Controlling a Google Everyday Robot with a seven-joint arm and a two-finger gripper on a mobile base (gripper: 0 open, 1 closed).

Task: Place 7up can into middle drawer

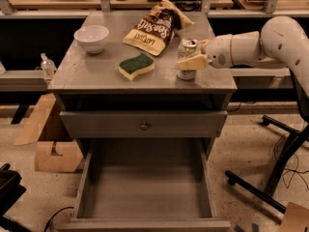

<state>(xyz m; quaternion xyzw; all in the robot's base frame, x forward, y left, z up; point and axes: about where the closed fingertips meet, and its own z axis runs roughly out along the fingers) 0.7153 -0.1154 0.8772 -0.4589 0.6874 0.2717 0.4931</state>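
Note:
The 7up can [186, 47], pale silver with green markings, stands upright on the cabinet top near its right edge. My gripper [191, 53] reaches in from the right on a white arm [251, 45] and sits at the can, its cream tip crossing the can's lower front. The can rests on the top. The middle drawer [145, 190] is pulled out wide below, a grey box with tall side walls and a bare floor.
A closed drawer front with a round knob [143, 125] sits above the open drawer. On the top lie a green-and-yellow sponge [136, 65], a brown chip bag [154, 28] and a white bowl [91, 37]. Cardboard boxes [46, 144] stand at the left, a black stand base [270, 178] at the right.

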